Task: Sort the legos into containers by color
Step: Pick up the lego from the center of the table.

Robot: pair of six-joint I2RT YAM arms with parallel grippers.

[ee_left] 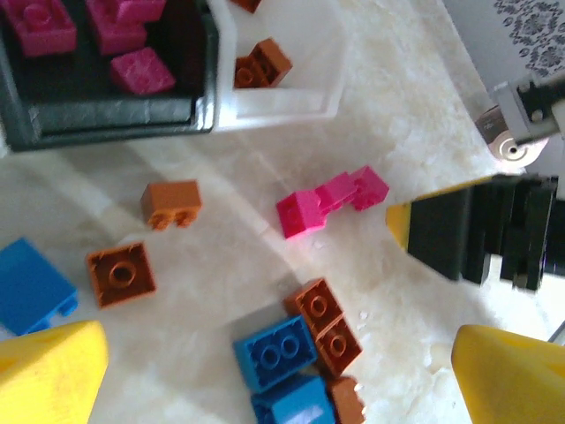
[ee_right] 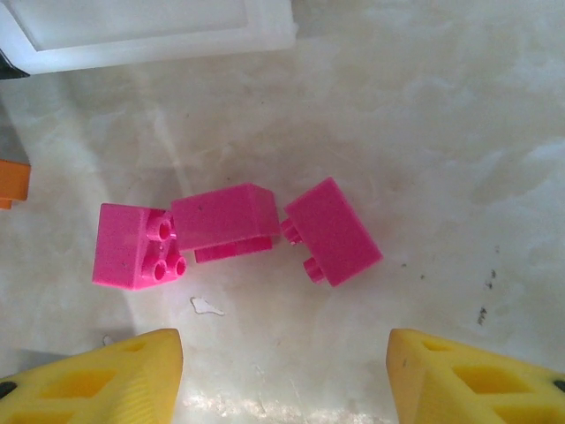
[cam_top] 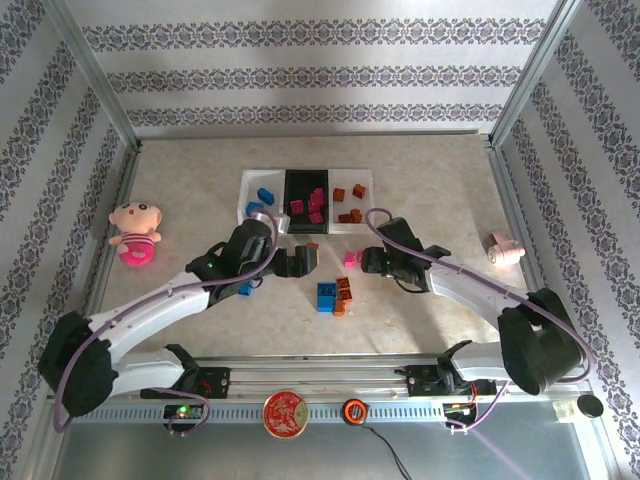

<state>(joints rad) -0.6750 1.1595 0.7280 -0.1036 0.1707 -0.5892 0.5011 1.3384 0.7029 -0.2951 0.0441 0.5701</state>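
Magenta legos (ee_right: 234, 231), three close together in a row, lie on the bench (ee_right: 441, 115) under the part-open right pincer (ee_right: 282, 371), so a pink pick seems in hand; next it should descend, close on one brick, and carry it to the black container (ee_left: 115, 117).

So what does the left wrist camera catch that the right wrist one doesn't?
Left wrist, not right: the black bin holding sorted magenta bricks, orange bricks inside the white bin, and loose blue bricks. Right wrist, not left: the studs on the loose pink cluster, seen close up, and a small white fleck beside it. Both: the three loose magenta bricks and that white bin's edge.
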